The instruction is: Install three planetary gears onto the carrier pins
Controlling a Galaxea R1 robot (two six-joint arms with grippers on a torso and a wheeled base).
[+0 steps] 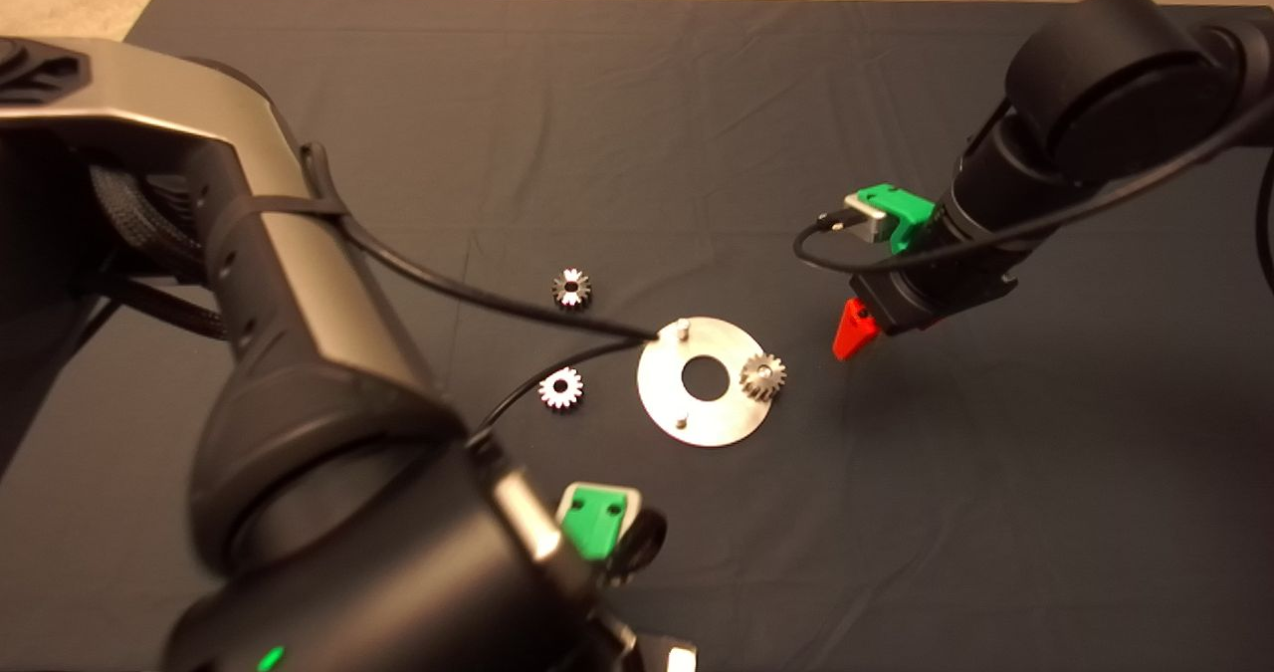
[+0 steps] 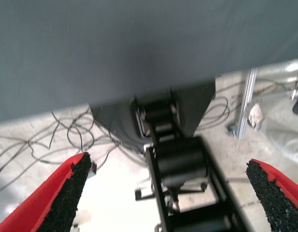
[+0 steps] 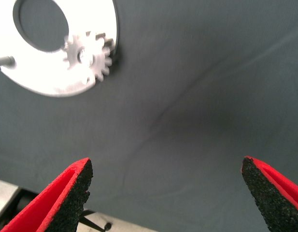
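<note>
The left claw [image 2: 165, 193] moves spread wide at the bench's near edge, nearer than the disc [image 1: 665, 398]. One gear [image 1: 763, 375] already sits on the disc's right-hand pin; two pins [image 1: 683, 330] stand bare. Two loose gears [image 1: 560, 388] lie on the mat left of the disc. The right claw [image 3: 165, 193], spread and empty, hovers right of the disc. Best grip a loose gear by its teeth, keep it level, and centre its hole over a bare pin.

Dark mat [image 1: 637, 105] over table — pale floor [image 2: 37, 130] beyond, loose cables [image 2: 66, 133], metal frame leg [image 2: 245, 104].
</note>
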